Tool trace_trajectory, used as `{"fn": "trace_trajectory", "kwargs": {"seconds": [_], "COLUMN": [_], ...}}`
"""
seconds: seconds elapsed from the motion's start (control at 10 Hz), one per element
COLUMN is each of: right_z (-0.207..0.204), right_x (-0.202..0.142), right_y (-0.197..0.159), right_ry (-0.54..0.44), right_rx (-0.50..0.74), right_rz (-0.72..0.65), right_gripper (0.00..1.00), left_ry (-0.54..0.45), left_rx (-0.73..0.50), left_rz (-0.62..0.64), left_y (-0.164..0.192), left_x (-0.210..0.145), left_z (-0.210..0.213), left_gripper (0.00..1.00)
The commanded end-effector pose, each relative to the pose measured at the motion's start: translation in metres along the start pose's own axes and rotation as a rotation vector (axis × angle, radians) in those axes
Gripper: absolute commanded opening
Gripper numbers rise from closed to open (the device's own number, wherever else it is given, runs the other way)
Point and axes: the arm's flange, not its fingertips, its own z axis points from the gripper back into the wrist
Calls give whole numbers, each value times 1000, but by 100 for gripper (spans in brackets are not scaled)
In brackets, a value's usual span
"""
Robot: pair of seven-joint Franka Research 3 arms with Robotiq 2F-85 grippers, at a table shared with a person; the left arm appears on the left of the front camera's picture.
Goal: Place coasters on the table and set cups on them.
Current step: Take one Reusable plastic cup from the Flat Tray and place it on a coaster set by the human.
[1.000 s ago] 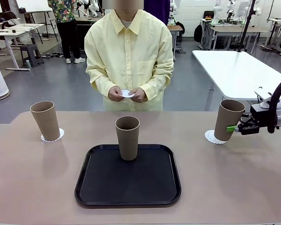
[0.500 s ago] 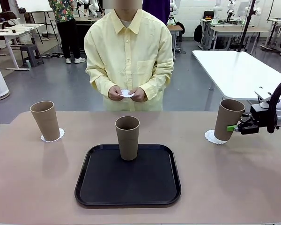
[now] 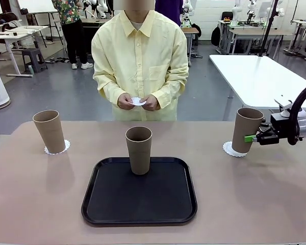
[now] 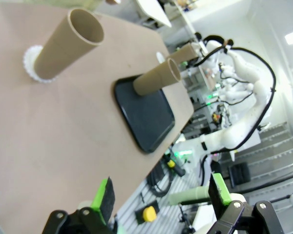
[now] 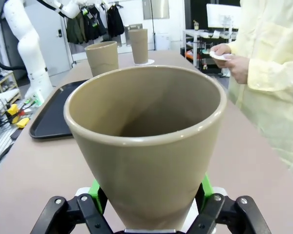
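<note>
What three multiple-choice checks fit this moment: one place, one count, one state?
1. The middle cup stands: A on the black tray; B on a coaster; C on the floor.
2. Coasters lying on the table: A one; B two; C three.
3. The right gripper is: A open; B shut on the right cup; C shut on a coaster.
Key: 1 A, its base is on the tray. 2 B, the left coaster and right coaster; a third coaster is in the person's hands. 3 B, it clamps that cup's sides.
</note>
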Motion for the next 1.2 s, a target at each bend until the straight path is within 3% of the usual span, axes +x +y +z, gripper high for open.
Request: {"fn": "trace_trajectory", "kwargs": {"seconds": [0.0,1.1], "right_z": [-6,-7], "right_x": [0,-22], "right_y": [-12,-26], "right_ry": [-30,-28], "right_rx": [-16,18], "right_rz": [-12,0], "right_gripper": [84,84], "left_ry": [-7,-7], "left_rx": [-8,-8], "left_rz": [-3,-3], "left_y": [-2,-2], "left_x": [-1,-1], "left_z": [2,2], "left_gripper": [100,100]}}
